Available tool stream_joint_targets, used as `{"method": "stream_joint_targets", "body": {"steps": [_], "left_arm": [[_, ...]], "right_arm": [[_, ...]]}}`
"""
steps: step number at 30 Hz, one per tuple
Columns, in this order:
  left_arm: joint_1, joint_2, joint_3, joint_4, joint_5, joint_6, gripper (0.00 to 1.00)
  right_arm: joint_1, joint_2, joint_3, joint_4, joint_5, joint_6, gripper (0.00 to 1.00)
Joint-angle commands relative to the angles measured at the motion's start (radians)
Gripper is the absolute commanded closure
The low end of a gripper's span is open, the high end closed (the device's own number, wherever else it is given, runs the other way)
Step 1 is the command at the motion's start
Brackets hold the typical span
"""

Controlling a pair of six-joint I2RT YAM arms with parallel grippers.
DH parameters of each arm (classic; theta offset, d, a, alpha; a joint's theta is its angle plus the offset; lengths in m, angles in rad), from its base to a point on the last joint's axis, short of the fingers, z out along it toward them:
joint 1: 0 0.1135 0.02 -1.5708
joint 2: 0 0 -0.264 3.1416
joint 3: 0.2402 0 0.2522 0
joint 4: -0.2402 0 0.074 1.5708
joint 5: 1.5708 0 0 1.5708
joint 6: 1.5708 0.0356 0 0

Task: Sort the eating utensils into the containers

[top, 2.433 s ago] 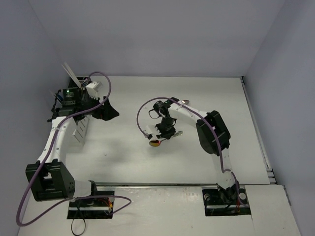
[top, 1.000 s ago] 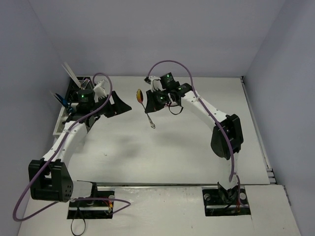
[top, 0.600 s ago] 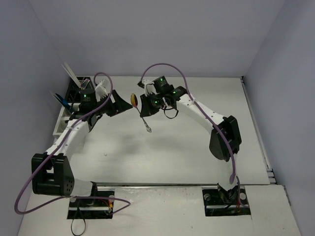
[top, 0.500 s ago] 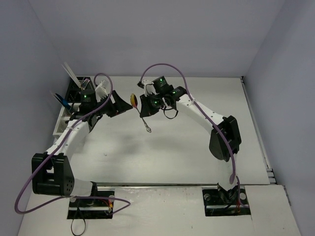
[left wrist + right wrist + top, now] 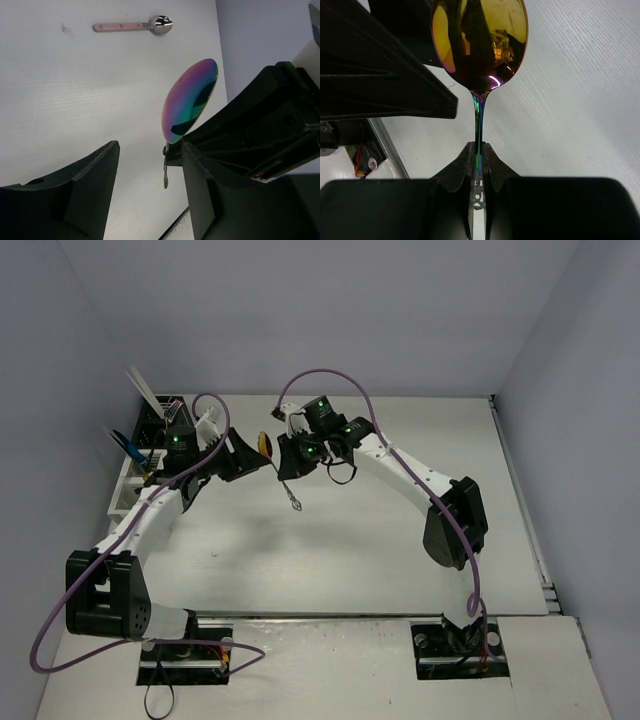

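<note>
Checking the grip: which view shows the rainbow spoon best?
Right wrist: the spoon fills the frame, its neck pinched in the right gripper. Left wrist shows mainly its bowl; the top view, all of it, but small.

plain pale lilac walls enclose a white table on three sides, evenly lit.

Iridescent spoon beyond the spread left pincer (pink-handled spoon farther off)

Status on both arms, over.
Right gripper shut on iridescent spoon handle. Left gripper open, bowl at its jaw tips, ungripped. Iridescent spoon between them; pink-handled spoon lies apart on table.
</note>
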Motion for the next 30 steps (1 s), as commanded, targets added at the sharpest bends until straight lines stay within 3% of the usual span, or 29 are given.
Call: {"method": "stream_joint_targets", "body": {"steps": [1, 11, 16, 19, 22, 25, 27, 28, 30], "left_arm": [[-0.007, -0.014, 0.0, 0.078, -0.008, -0.024, 0.51], [-0.005, -0.038, -0.052, 0.113, -0.016, -0.04, 0.57], [-0.002, -0.046, -0.074, 0.15, -0.008, -0.064, 0.74], [-0.001, -0.055, -0.078, 0.172, 0.005, -0.071, 0.92], [0.002, -0.075, -0.082, 0.175, 0.012, -0.062, 1.0], [0.017, -0.114, -0.092, 0.154, 0.026, -0.01, 1.0], [0.042, -0.152, -0.071, 0.047, 0.018, 0.094, 1.0], [0.055, -0.17, -0.055, -0.018, 0.008, 0.157, 1.0], [0.097, -0.208, -0.035, -0.174, -0.022, 0.312, 1.0]], "right_arm": [[0.032, -0.018, 0.068, 0.051, 0.012, 0.013, 1.0], [0.064, 0.018, 0.113, 0.053, 0.01, 0.025, 1.0], [0.076, 0.025, 0.124, 0.053, 0.014, 0.024, 1.0], [0.077, 0.031, 0.122, 0.053, 0.015, 0.023, 1.0], [0.076, 0.04, 0.127, 0.052, -0.01, 0.023, 0.98], [0.072, 0.035, 0.113, 0.05, -0.036, 0.033, 0.66], [0.064, 0.012, 0.089, 0.051, -0.034, 0.025, 0.44], [0.059, -0.001, 0.075, 0.052, -0.03, 0.022, 0.37], [0.042, -0.033, 0.052, 0.052, -0.032, 0.015, 0.36]]}}
